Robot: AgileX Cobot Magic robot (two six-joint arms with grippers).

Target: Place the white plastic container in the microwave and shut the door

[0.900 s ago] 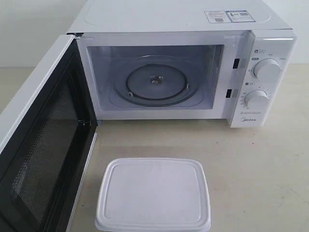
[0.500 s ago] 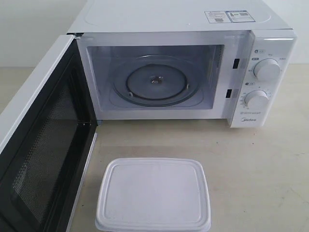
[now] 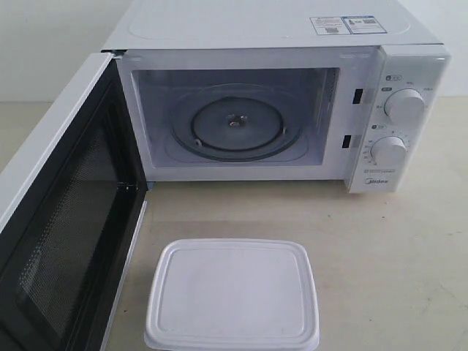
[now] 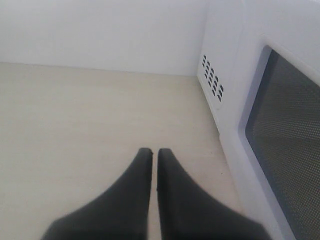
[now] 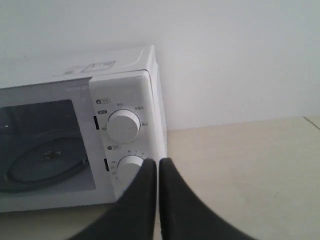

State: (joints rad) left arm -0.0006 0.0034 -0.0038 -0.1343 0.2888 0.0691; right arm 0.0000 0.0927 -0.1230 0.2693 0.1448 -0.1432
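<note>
The white plastic container (image 3: 232,294) rests lid-on upon the beige table, in front of the open microwave (image 3: 278,44). Inside the cavity lies the bare glass turntable (image 3: 234,126). The door (image 3: 62,212) stands swung out at the left, mesh inner face showing. Neither arm appears in the exterior view. My left gripper (image 4: 154,151) is shut and empty, hovering over bare table beside the door's outer window (image 4: 287,145). My right gripper (image 5: 157,161) is shut and empty, held in front of the microwave's (image 5: 75,130) lower dial (image 5: 129,167).
Two round dials (image 3: 404,104) sit on the panel at the microwave's right. A white wall stands behind the table. Vent slots (image 4: 212,81) mark the microwave's side in the left wrist view. Beige table surface (image 3: 395,263) extends right of the container.
</note>
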